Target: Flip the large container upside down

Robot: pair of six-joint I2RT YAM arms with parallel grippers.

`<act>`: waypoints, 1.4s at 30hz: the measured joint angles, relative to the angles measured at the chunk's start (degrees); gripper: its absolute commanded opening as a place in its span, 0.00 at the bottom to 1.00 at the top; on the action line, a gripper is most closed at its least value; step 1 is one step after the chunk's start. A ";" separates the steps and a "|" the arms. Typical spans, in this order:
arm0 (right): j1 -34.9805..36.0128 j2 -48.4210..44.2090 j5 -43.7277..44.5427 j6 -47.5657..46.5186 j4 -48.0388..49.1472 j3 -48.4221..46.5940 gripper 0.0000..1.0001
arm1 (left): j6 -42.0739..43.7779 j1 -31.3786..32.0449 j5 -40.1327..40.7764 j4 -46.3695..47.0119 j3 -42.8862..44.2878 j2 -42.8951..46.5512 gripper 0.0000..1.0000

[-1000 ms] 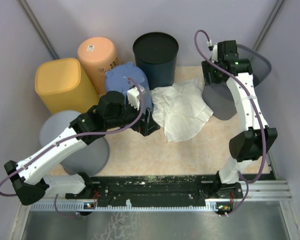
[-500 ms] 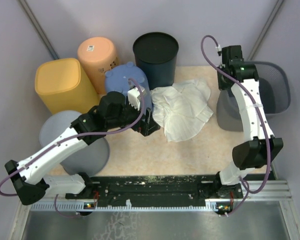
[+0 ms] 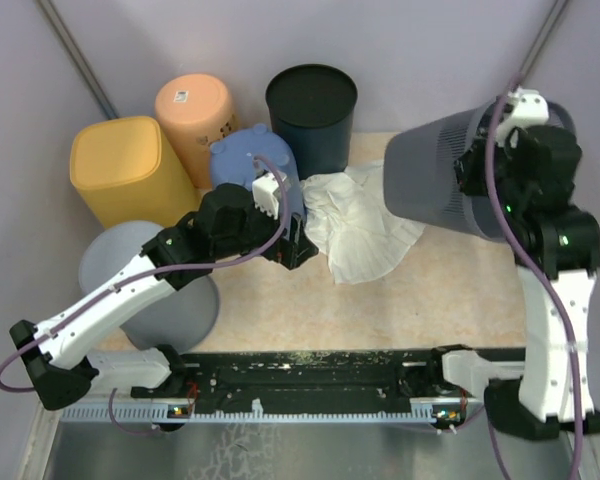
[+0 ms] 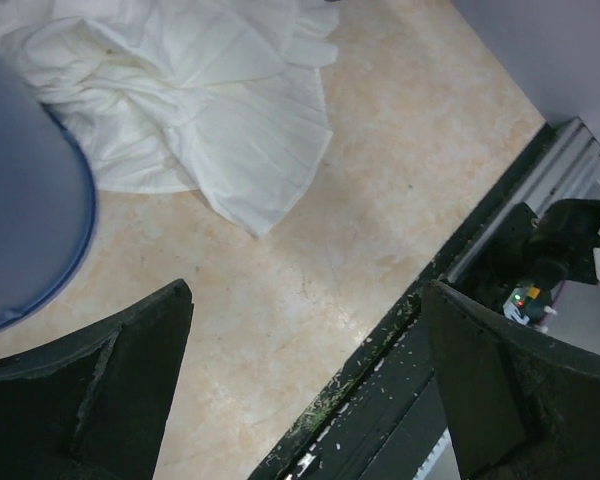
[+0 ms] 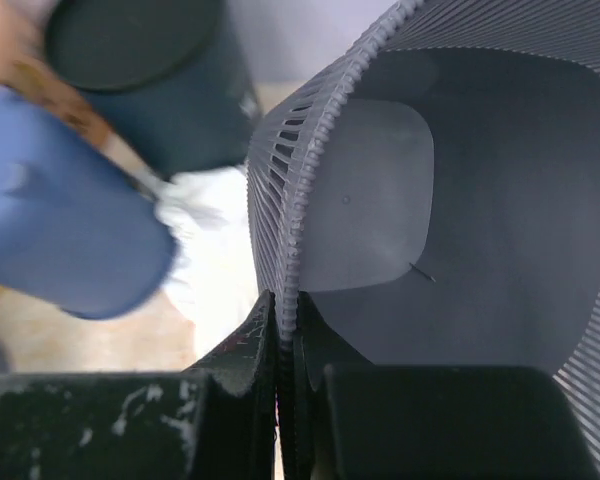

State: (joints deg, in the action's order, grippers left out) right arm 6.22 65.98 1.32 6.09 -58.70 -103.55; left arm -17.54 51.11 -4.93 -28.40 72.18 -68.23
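The large container is a dark grey ribbed bin, held off the table at the right and tipped on its side, base pointing left and mouth to the right. My right gripper is shut on its rim. The right wrist view shows the ribbed rim pinched between the fingers of the right gripper, with the large container's smooth inside beyond. My left gripper hovers open over the table beside a white cloth. The left wrist view shows nothing between the left gripper's fingers.
A blue container, a dark navy bin, an orange one, a yellow one and a grey round one crowd the back left. The cloth lies mid-table. A black rail runs along the front.
My right gripper has closed on the bin's rim, lifted the bin from the table's right edge and tipped it onto its side. The left arm has not moved.
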 measured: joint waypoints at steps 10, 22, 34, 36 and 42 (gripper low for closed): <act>-0.02 -21.44 -19.50 13.75 12.48 19.02 0.00 | -1.22 -4.00 11.15 -8.13 4.22 7.15 1.00; 0.04 -29.29 -41.44 48.02 41.55 51.87 0.00 | -8.74 -6.54 8.11 -11.74 5.03 12.81 1.00; 0.04 -33.05 -40.39 83.97 89.61 82.42 0.00 | -13.00 -6.62 6.95 -14.19 5.20 14.23 1.00; 0.04 -33.11 -39.08 87.95 97.26 86.40 0.00 | -14.36 -6.64 6.58 -15.76 5.53 13.38 1.00; 0.04 -30.56 -36.57 98.16 116.24 97.20 0.00 | -16.59 -6.64 4.44 -17.00 5.62 13.49 1.00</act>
State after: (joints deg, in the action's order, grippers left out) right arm 6.26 35.42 -35.24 104.25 57.54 -6.35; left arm -34.13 44.47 -0.49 -45.41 77.80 -54.74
